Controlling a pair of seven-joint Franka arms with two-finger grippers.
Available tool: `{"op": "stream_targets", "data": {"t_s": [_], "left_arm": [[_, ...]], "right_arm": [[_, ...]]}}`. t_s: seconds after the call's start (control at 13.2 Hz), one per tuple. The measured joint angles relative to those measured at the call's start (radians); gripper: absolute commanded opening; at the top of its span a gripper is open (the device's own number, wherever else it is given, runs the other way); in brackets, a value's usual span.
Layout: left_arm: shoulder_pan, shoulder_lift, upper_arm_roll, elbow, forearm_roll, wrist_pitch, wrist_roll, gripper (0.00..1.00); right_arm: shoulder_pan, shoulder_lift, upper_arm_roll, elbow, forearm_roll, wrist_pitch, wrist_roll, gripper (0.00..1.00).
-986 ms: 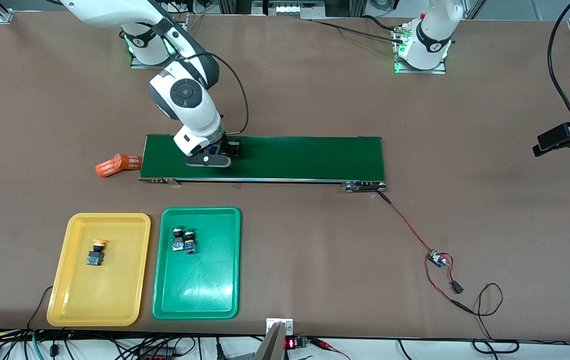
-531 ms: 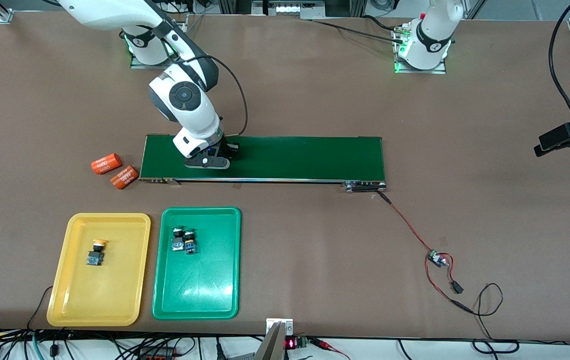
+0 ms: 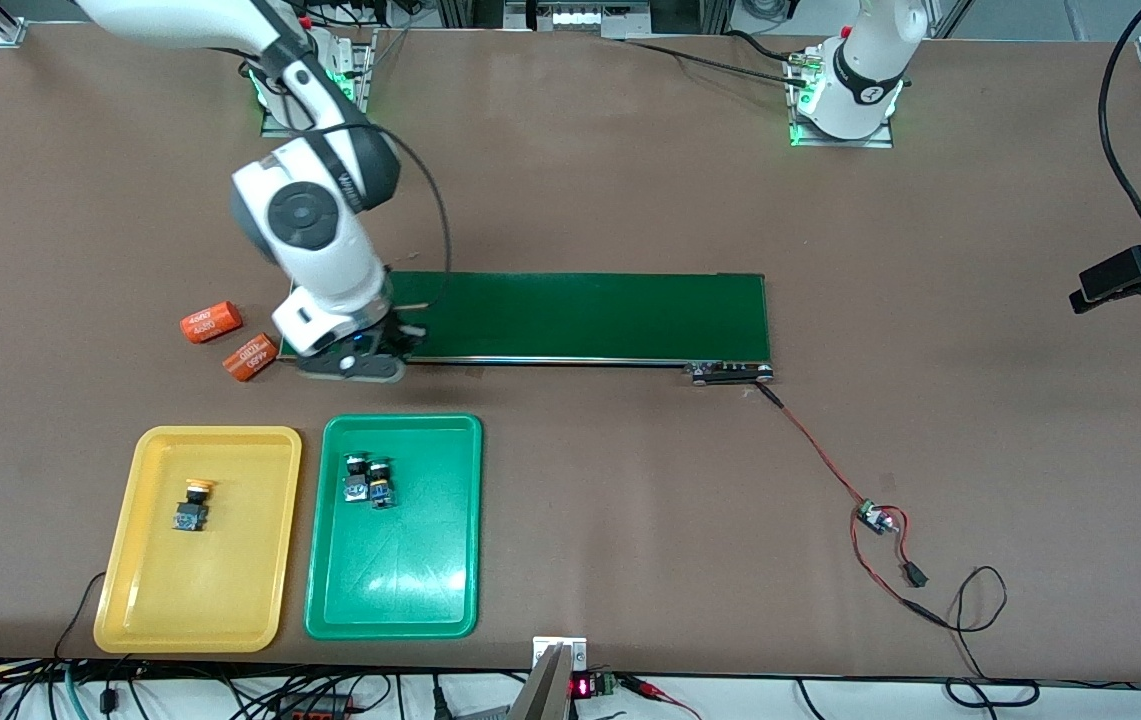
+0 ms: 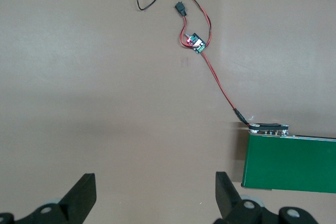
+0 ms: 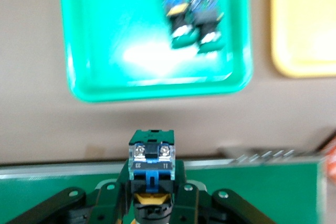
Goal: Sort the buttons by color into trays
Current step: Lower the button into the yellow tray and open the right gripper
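My right gripper (image 3: 362, 366) is shut on a yellow-capped button (image 5: 150, 174), held over the edge of the dark green conveyor belt (image 3: 570, 316) that faces the trays. The yellow tray (image 3: 198, 540) holds one yellow-capped button (image 3: 193, 504). The green tray (image 3: 395, 527) holds two green-capped buttons (image 3: 370, 480), side by side; they also show in the right wrist view (image 5: 191, 18). My left gripper (image 4: 155, 195) is open and empty, above bare table near the belt's end at the left arm's side; the left arm waits.
Two orange cylinders (image 3: 230, 339) lie on the table beside the belt's end at the right arm's side. A red wire with a small circuit board (image 3: 875, 518) runs from the belt's other end toward the front camera. A silver metal mount (image 3: 1135, 275) stands at the table's edge.
My right arm has lifted off the belt and swung toward the trays and the right arm's end, carrying the button. The orange cylinders rolled apart and settled beside the belt.
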State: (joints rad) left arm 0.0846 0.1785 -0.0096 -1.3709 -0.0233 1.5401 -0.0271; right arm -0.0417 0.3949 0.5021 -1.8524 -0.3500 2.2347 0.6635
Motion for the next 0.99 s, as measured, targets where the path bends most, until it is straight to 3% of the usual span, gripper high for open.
{"op": "stream_targets", "data": {"t_s": [0.3, 0.61, 0.99], "left_arm": [[0.0, 0.0, 0.0, 0.0, 0.0, 0.005, 0.0, 1.0], [-0.001, 0.0, -0.005, 0.0, 0.0, 0.025, 0.0, 1.0], [-0.011, 0.0, -0.01, 0.0, 0.0, 0.026, 0.001, 1.0]], "right_arm": [[-0.025, 0.004, -0.137, 0.058, 0.13, -0.012, -0.231, 0.0], [-0.031, 0.059, -0.274, 0.136, 0.157, -0.012, -0.395, 0.0], [-0.027, 0.24, -0.289, 0.283, 0.168, 0.011, -0.417, 0.01]]}}
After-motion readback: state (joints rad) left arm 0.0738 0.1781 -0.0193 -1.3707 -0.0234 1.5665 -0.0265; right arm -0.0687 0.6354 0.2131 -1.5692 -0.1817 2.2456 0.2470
